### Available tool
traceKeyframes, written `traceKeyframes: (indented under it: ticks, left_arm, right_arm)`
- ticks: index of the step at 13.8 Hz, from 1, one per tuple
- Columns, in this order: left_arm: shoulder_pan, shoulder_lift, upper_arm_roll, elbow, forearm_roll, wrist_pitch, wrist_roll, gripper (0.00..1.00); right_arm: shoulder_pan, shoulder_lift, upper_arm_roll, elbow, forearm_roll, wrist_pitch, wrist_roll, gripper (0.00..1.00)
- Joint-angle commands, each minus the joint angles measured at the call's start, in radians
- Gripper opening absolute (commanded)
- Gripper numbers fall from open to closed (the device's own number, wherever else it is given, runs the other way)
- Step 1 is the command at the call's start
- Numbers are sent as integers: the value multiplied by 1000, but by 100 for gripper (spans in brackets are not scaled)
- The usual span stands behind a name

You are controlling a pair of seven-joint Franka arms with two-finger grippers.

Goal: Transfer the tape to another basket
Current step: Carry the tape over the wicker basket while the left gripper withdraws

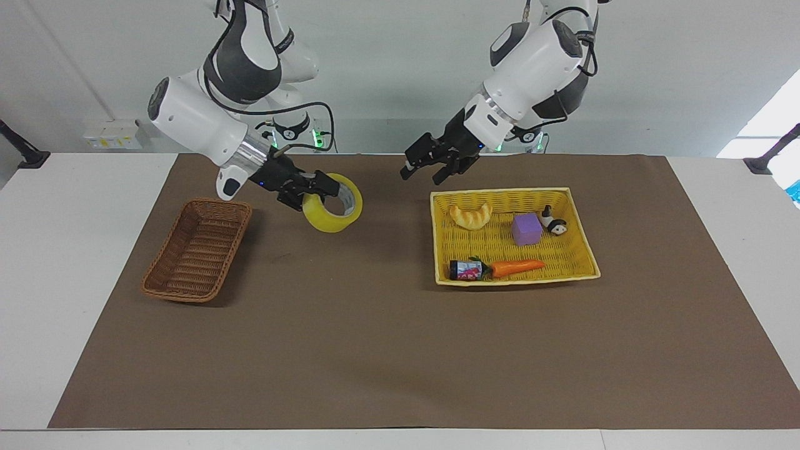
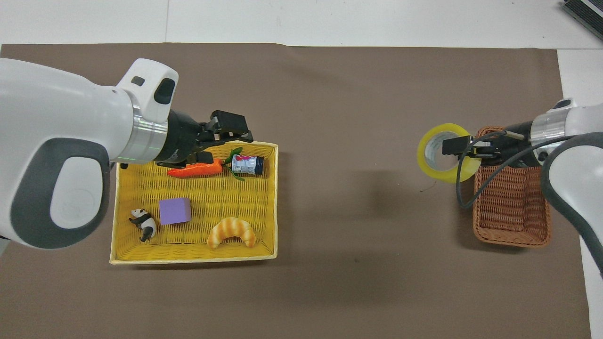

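The tape [image 1: 330, 217] is a yellow-green roll hanging in the air over the brown mat, right beside the brown wicker basket [image 1: 197, 250]. My right gripper [image 1: 322, 187] is shut on the roll's rim, one finger inside the core. In the overhead view the tape [image 2: 445, 177] hangs from the right gripper [image 2: 454, 148] next to the rim of the basket [image 2: 511, 207] on its side toward the table's middle. My left gripper [image 1: 431, 169] is open and empty, raised over the yellow tray; it also shows in the overhead view [image 2: 233, 134].
The yellow tray [image 1: 512, 191] at the left arm's end holds a croissant [image 1: 470, 215], a purple cube [image 1: 526, 229], a panda figure [image 1: 554, 224], a carrot [image 1: 517, 267] and a small can [image 1: 464, 270]. The brown basket is empty.
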Motion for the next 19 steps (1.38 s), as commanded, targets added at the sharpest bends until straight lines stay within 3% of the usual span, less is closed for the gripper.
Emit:
traceKeyframes:
  ticks: [1, 3, 6, 9, 13, 16, 19]
  left_arm:
    - [84, -18, -8, -2, 135, -84, 112, 100]
    - [122, -13, -6, 22, 245, -141, 186, 100]
    - [170, -15, -6, 38, 374, -187, 306, 100]
    - [231, -13, -5, 96, 418, -250, 396, 100]
    - [276, -8, -3, 154, 418, -338, 488, 100]
    - [277, -12, -1, 147, 415, -346, 490, 100]
    - [276, -12, -1, 148, 407, -370, 486, 100]
  right_arm:
    - [-61, 26, 12, -1, -138, 47, -157, 0]
    - [-83, 29, 12, -8, -258, 82, -243, 0]
    - [-127, 58, 12, -8, -332, 131, -369, 0]
    - [-146, 102, 12, -11, -554, 191, -495, 0]
    - [-173, 109, 16, -30, -559, 173, -529, 0]
    - [-178, 81, 16, -64, -426, 37, -578, 0]
    - [-253, 99, 16, -87, -379, 24, -673, 0]
